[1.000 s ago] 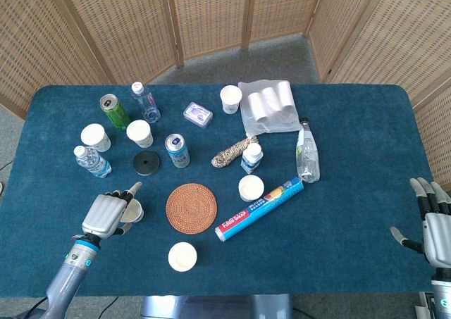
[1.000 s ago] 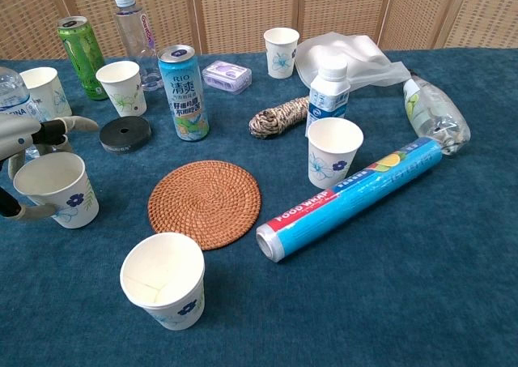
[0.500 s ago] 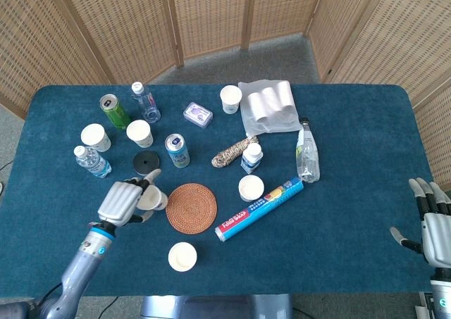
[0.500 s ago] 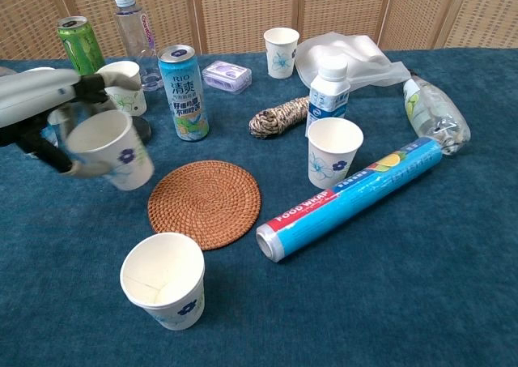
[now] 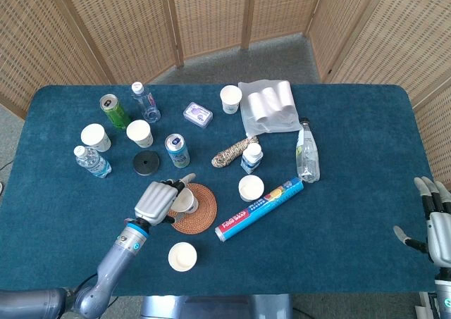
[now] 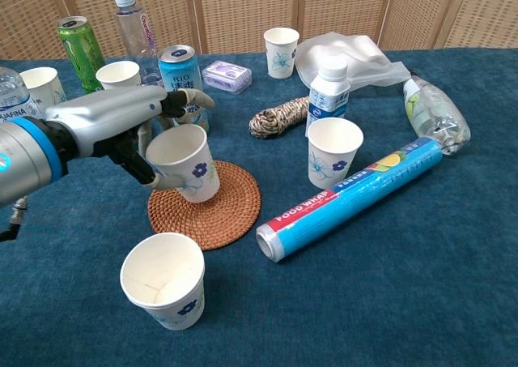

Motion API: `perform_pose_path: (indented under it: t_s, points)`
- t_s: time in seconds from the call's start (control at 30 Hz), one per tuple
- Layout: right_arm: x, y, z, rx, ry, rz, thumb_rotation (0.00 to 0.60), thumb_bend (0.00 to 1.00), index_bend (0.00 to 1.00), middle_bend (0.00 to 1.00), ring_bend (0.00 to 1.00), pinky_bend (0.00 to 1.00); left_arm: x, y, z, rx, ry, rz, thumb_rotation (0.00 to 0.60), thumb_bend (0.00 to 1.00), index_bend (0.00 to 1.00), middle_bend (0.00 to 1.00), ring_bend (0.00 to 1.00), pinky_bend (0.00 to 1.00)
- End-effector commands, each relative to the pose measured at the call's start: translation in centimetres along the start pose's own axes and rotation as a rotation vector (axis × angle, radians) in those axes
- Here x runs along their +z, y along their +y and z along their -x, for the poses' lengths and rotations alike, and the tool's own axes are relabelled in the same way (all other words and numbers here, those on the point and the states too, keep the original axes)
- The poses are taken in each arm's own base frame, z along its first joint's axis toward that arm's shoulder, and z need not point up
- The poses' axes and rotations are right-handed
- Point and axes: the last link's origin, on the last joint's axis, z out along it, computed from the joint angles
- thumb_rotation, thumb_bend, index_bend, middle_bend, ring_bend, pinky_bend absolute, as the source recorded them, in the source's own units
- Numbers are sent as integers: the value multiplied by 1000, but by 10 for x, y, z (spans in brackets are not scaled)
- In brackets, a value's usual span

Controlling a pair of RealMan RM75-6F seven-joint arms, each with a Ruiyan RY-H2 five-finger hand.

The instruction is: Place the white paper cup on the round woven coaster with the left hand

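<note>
My left hand grips a white paper cup with a blue flower print, fingers wrapped round its side. The cup hangs tilted over the left part of the round woven coaster; whether its base touches the coaster I cannot tell. My right hand is held raised above the table's right front edge, fingers spread and empty; the chest view does not show it.
Another paper cup stands just in front of the coaster, a third to its right beside a blue food-wrap roll. A blue can, black disc, rope coil, bottles and more cups sit behind.
My left hand has carried the cup from the left side of the table rightward, lifting it until it is over the coaster. The right hand has stayed in place.
</note>
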Motion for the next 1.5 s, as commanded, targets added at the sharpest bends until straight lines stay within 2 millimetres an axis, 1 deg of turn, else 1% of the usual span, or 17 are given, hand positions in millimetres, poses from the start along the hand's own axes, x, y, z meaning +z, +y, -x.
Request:
perform_pose_path:
  t_s: [0.03,0.23,0.4,0.47,0.53,0.57,0.6,0.63,0.77,0.87,0.97,1.07,1.23,1.3,1.37,1.5]
  points:
    - [0,1,-1,4,0,1,600,222,0,0,0,152,3,5,2,3,-1,3,600,303,102,356,359,505]
    - [1,2,-3,14,5,6,600,222,0,0,0,152,8,12,6,6,-8,5,600,302,103,352,353,503]
    - [1,3,-4,18,7,9,600,221,0,0,0,152,9,15,7,28,-17,-10,600,300,94,310,319,475]
    - [1,2,-4,18,9,8,600,222,0,0,0,153,8,16,8,21,-31,-11,600,299,75,215,250,446]
    - [0,2,-4,17,9,7,600,223,0,0,0,153,6,17,8,10,-50,-8,600,294,36,52,107,391]
    - [0,2,-4,17,8,6,600,223,0,0,0,152,5,17,7,11,-55,-7,600,292,24,22,67,375]
    - [0,2,-4,15,8,7,600,223,0,0,0,153,4,17,6,13,-58,-6,600,289,10,1,26,357]
    - [0,2,-4,14,8,7,600,222,0,0,0,152,4,17,5,15,-57,-4,600,288,1,0,5,345]
    - [0,2,-4,14,11,8,600,224,0,0,0,152,0,17,2,17,-51,-3,600,287,0,0,0,323]
    - [0,2,-4,13,9,7,600,221,0,0,0,152,-7,14,-3,43,-51,-6,600,287,0,0,0,290]
    - [0,2,-4,11,9,4,600,222,0,0,0,153,-18,8,-14,89,-22,-13,600,287,0,0,0,240]
    - [0,1,-3,11,9,1,600,221,0,0,0,152,-34,2,-25,119,7,-10,600,286,0,0,0,179]
    - [1,1,-3,6,10,2,600,222,0,0,0,153,-67,-13,-48,187,79,-23,600,287,0,0,0,84]
    - [1,1,-3,1,12,1,600,223,0,0,0,152,-82,-21,-54,210,101,-37,600,287,0,0,0,17]
    - [1,1,-3,0,12,-1,600,222,0,0,0,153,-96,-28,-58,220,120,-51,600,287,0,0,0,0]
    - [1,0,-1,-8,9,0,600,222,0,0,0,152,-127,-46,-60,235,164,-79,600,287,0,0,0,0]
